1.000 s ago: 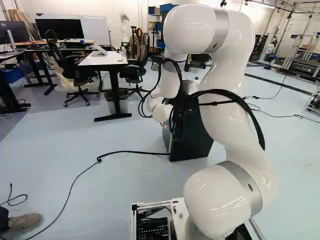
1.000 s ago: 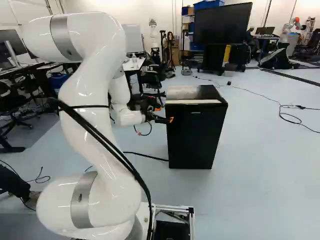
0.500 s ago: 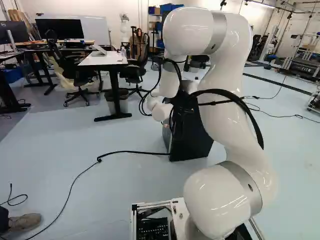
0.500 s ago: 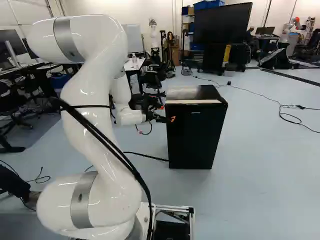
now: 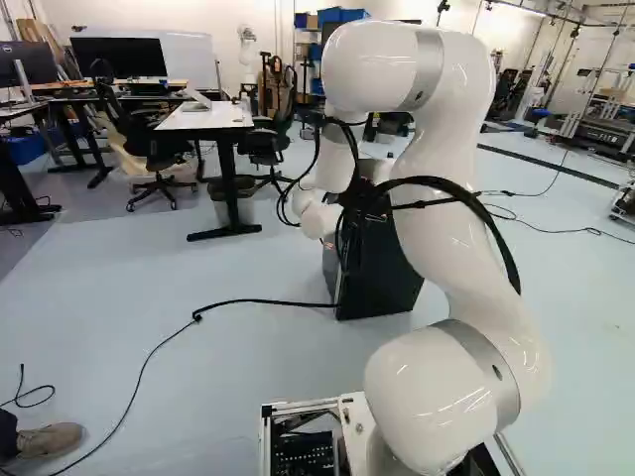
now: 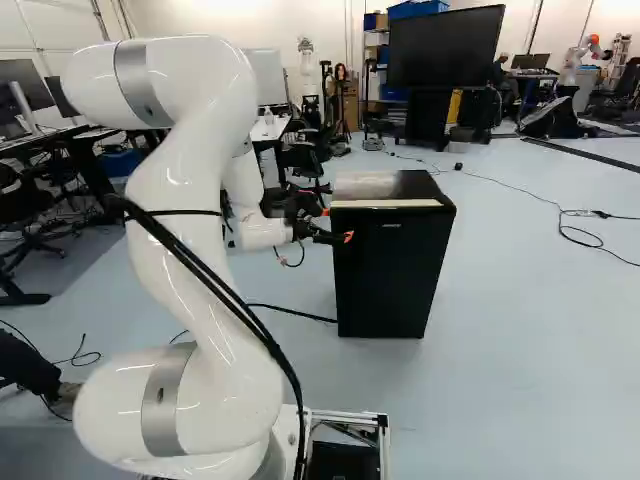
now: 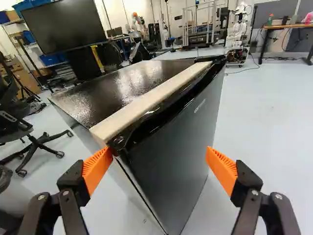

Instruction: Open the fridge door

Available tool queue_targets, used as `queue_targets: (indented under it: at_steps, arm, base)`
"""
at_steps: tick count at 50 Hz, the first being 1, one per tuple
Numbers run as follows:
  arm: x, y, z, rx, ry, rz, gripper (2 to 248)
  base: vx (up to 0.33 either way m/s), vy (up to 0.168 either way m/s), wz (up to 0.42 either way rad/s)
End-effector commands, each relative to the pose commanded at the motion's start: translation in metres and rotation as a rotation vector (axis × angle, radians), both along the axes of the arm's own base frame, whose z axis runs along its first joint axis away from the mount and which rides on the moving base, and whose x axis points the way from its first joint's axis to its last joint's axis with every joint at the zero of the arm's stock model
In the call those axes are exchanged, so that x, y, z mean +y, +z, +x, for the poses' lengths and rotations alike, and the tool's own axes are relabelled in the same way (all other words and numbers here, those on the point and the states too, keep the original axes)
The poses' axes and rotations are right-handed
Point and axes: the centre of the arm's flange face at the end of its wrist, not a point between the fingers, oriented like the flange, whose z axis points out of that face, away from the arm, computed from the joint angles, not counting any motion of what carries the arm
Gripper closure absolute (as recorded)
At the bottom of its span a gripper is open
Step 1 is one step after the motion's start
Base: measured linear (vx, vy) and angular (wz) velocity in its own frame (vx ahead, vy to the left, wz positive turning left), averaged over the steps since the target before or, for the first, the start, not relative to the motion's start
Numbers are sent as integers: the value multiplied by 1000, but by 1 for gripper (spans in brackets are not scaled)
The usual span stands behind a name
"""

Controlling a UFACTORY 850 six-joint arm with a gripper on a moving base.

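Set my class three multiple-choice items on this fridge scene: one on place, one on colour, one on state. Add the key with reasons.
1. Where is the beige strip?
A) On the floor
B) On the fridge, along its top's front edge
C) Under the fridge

2. What colour are the pads of the gripper?
A) Blue
B) Green
C) Orange

3. How do the gripper's fingers stand?
A) Open
B) Shut together
C) Shut on the strip

Key:
1 B: the wrist view shows it lying there.
2 C: both pads show orange.
3 A: a wide gap separates them, and they grip nothing.
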Motion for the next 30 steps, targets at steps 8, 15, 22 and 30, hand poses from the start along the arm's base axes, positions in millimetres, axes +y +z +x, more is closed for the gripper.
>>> queue_targets:
  at_steps: [8, 15, 22, 30]
  arm:
    - [-2, 0, 2, -7, -19, -3, 3]
    - [-5, 0, 1, -8, -32, -2, 3]
    - [-11, 1, -6, -1, -56, -1, 3]
    - [-21, 1, -18, 11, -91, 1, 3]
  base:
    - [0, 0, 0]
    - [0, 0, 0]
    - [0, 0, 0]
    - [-2, -5, -21]
